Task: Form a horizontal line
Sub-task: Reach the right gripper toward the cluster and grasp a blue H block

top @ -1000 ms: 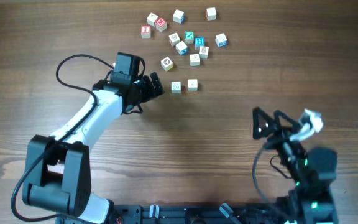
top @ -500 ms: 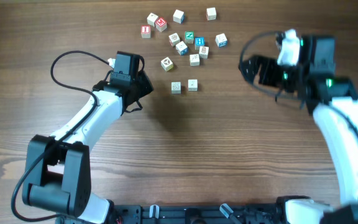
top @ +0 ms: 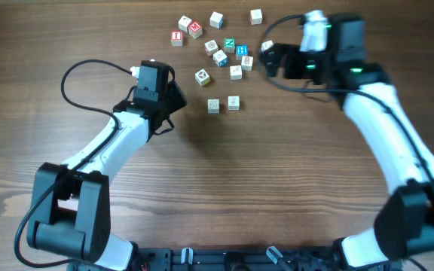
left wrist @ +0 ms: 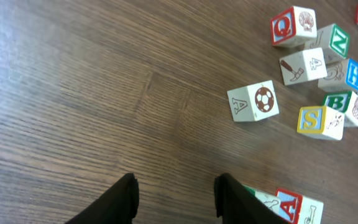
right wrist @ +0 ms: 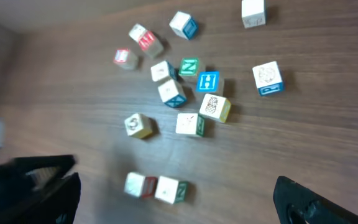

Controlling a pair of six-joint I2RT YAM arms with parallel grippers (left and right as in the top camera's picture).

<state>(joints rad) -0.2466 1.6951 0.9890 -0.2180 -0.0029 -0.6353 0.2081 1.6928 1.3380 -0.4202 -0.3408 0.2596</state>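
**Reader:** What is the surface, and what sits at the left?

**Describer:** A dark brown wooden table (top: 224, 188) with fine, straight grain. At the left a white-and-black left arm (top: 119, 139) bends up from its base, with a thin black cable (top: 89, 71) looping above it. The left gripper (left wrist: 174, 190) has two blunt black fingers held partly apart, with bare wood between them and nothing pinched.

**Reader:** Where is the row?

**Describer:** The short row of pale wooden letter cubes (top: 213, 105) lies just right of that gripper, near the table's middle and below the loose cubes. Only two cubes show in it. Its long axis runs left to right across the overhead view, the right end a touch higher. From overhead there is a narrow gap between the two. From the right wrist they look almost touching, the left cube showing a red side and the right a green mark.

**Reader:** And further right?

**Describer:** A loose scatter of small square-edged cubes (top: 219, 57), among them a pale football-picture cube (left wrist: 253, 102), a red Q cube (left wrist: 294, 26) and a blue H cube (right wrist: 208, 81). The black right gripper (top: 270, 60) hangs at the scatter's right edge, its fingers spread wide and empty.

**Reader:** Anything unclear?

**Describer:** The left wrist view cuts the row off at its bottom edge, behind a finger. The right wrist view is blurred, so the row's letters are unreadable. From overhead, the right gripper partly hides a blue-marked cube (top: 267, 47).
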